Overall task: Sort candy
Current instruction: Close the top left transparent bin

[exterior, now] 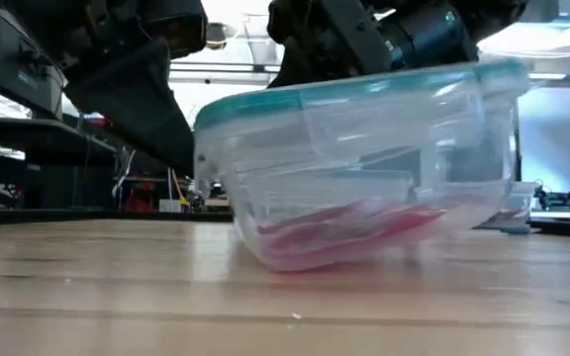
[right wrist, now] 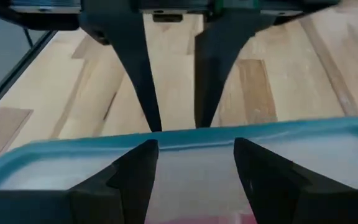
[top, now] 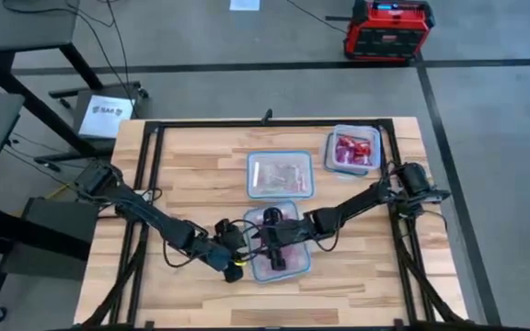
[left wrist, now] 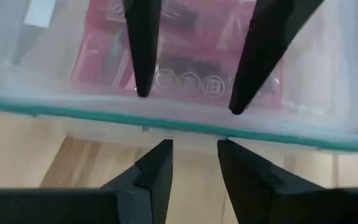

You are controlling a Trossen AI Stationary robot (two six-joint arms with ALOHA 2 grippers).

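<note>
three clear containers with bluish rims on the wooden table (top: pixel 191 184). near container (top: pixel 281 240): red and pink candy (exterior: pixel 339 232) on its floor, tilted in the low view, one edge off the wood. middle container (top: pixel 280 174): pale wrapped pieces. far container (top: pixel 354 150): red candy. left gripper (top: pixel 237 248) at the near container's left rim, fingers slightly apart, nothing between them. right gripper (top: pixel 267 239) over the same container, fingers apart at the rim. red case (top: pixel 386 29) on the floor beyond.
</note>
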